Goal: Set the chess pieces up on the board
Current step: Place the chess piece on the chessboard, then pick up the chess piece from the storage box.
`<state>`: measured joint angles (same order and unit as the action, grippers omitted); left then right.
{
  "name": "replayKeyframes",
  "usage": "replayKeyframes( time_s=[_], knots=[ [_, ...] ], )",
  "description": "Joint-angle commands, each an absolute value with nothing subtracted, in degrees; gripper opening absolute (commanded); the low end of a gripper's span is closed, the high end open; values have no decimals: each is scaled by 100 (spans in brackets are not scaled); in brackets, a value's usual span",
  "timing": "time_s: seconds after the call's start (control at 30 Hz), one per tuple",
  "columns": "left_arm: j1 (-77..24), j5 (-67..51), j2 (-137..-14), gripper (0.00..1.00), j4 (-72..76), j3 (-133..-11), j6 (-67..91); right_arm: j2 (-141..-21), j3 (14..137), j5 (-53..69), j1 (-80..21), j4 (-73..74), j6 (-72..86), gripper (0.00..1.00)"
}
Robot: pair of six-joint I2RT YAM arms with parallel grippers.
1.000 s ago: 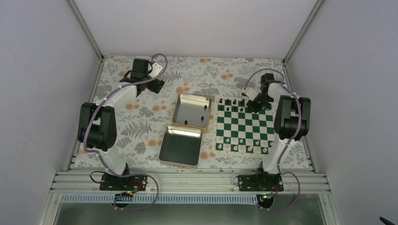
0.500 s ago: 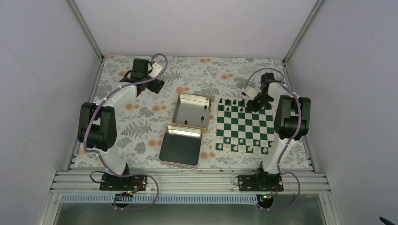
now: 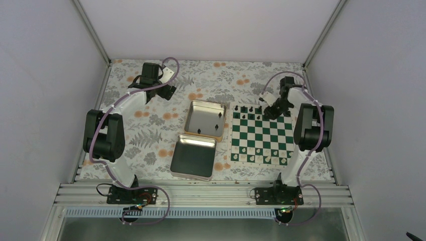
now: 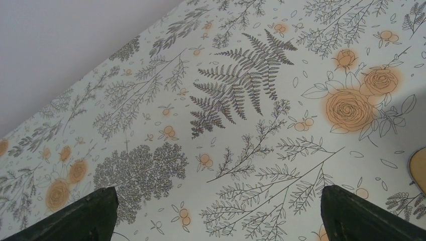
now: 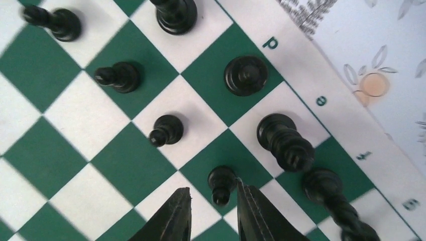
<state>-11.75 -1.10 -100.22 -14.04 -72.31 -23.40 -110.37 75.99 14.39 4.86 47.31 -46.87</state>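
Only the dark tips of the left jaws showed, cut off at the bottom corners of the left wrist view. They stood wide apart and empty over the flower-printed tabletop (image 4: 251,165). In the middle lay two shiny metal tins (image 3: 193,158), with specks inside the farther one too small to identify. At the right, black chess pieces (image 5: 243,75) stood on the upper rows of the flat green-and-white board (image 3: 261,135). The right jaws were slightly parted, with one pawn (image 5: 221,183) at their gap; contact was unclear.
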Motion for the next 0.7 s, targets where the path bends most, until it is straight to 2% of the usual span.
replayKeyframes(
  time_s=[0.0, 0.23, 0.4, 0.67],
  knots=[
    [-1191, -158, -9993, 100, -1368, -7302, -2373, -10365, 7931, 1564, 201, 5227, -4592, 26],
    [-1194, -204, -9920, 100, -1376, -7297, -2373, -10145, 8575, 1437, -1423, 5600, -4266, 29],
    [-1187, -235, -9845, 100, -1359, -7269, -2366, -10560, 9309, 1474, -2405, 5639, -4153, 30],
    [-1193, -289, -9694, 100, -1304, -7207, -2364, -11554, 9915, 925, -3050, 5877, -4566, 29]
  ],
)
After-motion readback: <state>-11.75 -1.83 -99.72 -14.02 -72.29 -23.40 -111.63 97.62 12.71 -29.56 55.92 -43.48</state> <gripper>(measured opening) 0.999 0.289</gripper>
